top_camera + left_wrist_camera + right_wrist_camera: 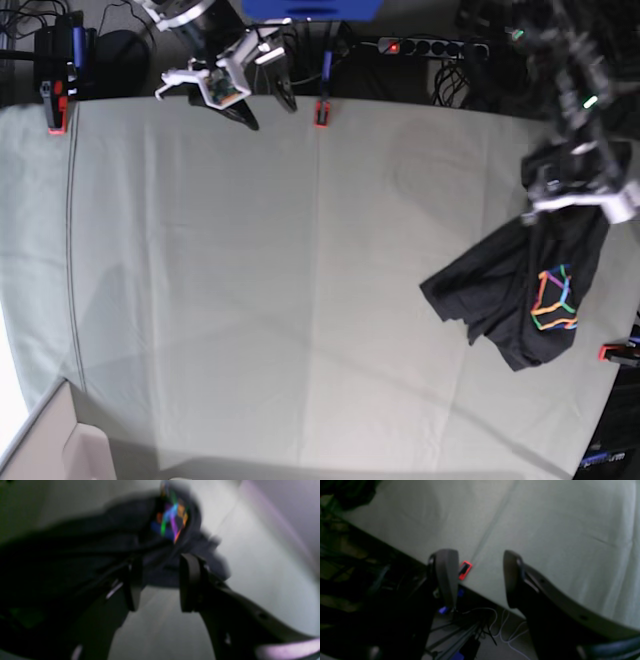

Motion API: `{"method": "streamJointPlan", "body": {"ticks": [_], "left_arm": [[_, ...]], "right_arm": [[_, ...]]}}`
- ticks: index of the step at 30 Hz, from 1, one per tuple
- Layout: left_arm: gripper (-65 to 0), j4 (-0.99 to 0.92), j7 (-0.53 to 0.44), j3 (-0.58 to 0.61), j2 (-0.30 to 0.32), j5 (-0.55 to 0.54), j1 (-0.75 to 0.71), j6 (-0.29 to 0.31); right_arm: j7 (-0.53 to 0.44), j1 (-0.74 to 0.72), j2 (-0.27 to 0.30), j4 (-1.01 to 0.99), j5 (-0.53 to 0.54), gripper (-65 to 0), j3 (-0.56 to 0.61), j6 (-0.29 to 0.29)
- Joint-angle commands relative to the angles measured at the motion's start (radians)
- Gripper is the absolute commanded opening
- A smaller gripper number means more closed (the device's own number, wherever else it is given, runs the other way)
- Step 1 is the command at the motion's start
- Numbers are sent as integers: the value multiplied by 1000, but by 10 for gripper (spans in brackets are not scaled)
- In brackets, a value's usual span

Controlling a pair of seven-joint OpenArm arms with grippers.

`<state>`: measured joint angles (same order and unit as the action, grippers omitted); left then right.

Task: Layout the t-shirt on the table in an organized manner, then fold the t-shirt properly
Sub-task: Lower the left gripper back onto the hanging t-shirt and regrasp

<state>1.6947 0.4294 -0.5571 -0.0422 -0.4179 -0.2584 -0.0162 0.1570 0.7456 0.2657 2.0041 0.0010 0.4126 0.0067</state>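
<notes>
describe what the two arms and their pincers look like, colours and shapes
Both pincers have two dark, nearly black fingers with flat, rounded paddle-like tips on curved dark shanks: the left pincer in the left wrist view, the right pincer in the right wrist view. In the base view the right pincer has white brackets at its wrist, and the left arm is dark with cables, small green lights and a white bracket.

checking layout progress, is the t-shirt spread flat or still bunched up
Bunched up. The t-shirt lies in a crumpled heap near the table edge, with folds overlapping and only part of its rainbow print showing.

One t-shirt (525, 300); one table (250, 300); three red clamps (321, 112).
</notes>
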Motion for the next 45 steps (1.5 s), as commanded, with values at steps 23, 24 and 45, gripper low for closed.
{"method": "streamJointPlan", "body": {"ticks": [23,24,45], "left_arm": [[-408,-338,-28,15,-41,425,259,-130],[-408,-339,-28,15,-41,425,259,-130],[-649,-272,-20,15,-43,419,244,-130]], "right_arm": [[-26,13,34,17,0,-352,4,2],[-26,13,34,17,0,-352,4,2],[-26,12,34,-9,0,-352,1,2]]}}
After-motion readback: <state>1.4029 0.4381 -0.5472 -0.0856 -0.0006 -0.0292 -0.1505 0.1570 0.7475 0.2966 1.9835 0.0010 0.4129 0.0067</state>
